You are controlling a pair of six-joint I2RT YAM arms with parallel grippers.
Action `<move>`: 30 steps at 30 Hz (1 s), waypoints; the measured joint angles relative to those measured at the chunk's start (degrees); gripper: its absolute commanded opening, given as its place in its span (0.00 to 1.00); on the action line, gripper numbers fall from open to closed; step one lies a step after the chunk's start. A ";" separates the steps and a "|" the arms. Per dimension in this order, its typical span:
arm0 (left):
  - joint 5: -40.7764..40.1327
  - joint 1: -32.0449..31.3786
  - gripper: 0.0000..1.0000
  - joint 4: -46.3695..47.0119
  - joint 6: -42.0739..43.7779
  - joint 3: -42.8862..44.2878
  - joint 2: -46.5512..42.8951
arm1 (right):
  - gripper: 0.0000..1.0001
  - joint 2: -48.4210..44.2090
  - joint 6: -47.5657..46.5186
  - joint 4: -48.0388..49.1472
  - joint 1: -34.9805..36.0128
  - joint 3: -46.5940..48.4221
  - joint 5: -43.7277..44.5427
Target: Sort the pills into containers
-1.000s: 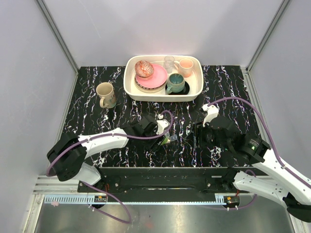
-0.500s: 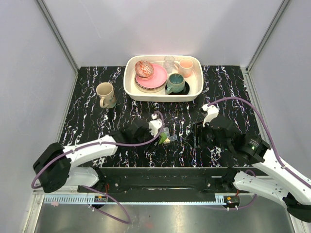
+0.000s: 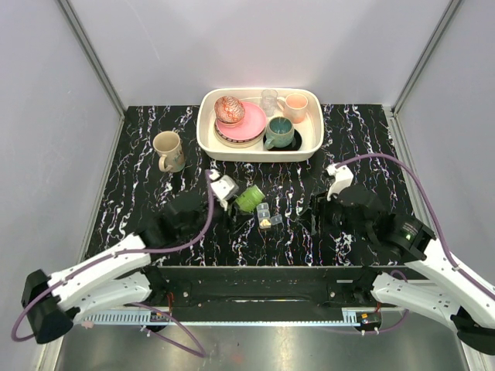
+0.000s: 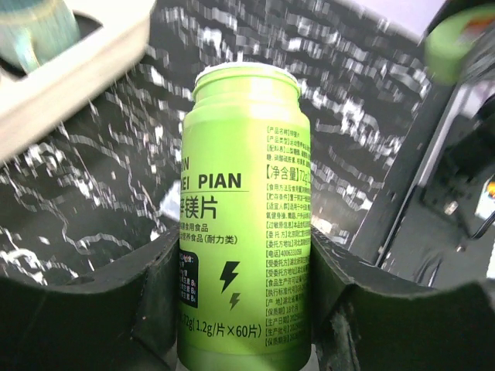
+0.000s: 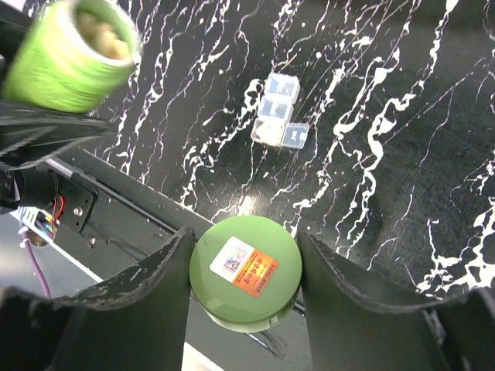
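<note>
My left gripper (image 3: 234,195) is shut on a small green bottle (image 3: 249,199), held uncapped and tilted just back-left of the containers (image 3: 267,216). The containers are a short strip of three clear compartments on the black marbled table. A yellowish cluster of pills (image 3: 266,223) lies in its near compartment. The left wrist view shows the bottle (image 4: 244,224) filling the gap between my fingers. My right gripper (image 5: 246,259) is shut on the round green cap (image 5: 246,272), right of the strip. The right wrist view also shows the strip (image 5: 277,112) and the bottle's open mouth (image 5: 73,50).
A white tray (image 3: 207,137) with a pink plate, bowl, glass and mugs stands at the back centre. A beige mug (image 3: 168,151) stands at the back left. A black rail (image 3: 255,282) runs along the table's near edge.
My left arm has risen, carrying the green bottle straight up beside the containers. The strip now lies uncovered. The right arm has barely moved.
</note>
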 measured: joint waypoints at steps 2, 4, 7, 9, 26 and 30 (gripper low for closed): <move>0.00 0.00 0.00 1.14 -0.24 0.68 -3.76 | 0.00 -0.31 -0.02 0.00 0.00 0.22 0.39; -0.02 0.00 0.00 2.23 -0.42 1.40 -7.39 | 0.00 -0.52 0.00 0.02 0.00 0.39 0.68; -0.02 0.00 0.00 3.45 -0.72 3.56 -12.85 | 0.00 -0.70 0.00 0.02 0.00 0.39 0.74; -0.02 0.00 0.00 4.94 -0.94 5.73 -16.00 | 0.00 -0.70 0.00 0.02 0.00 0.39 0.76; -0.07 0.00 0.00 15.67 -3.37 10.73 -26.99 | 0.00 0.04 -0.02 -0.15 0.00 4.09 1.03; -0.04 0.00 0.00 13.70 -5.51 8.76 -28.48 | 0.00 1.95 -0.46 0.35 0.00 11.08 0.92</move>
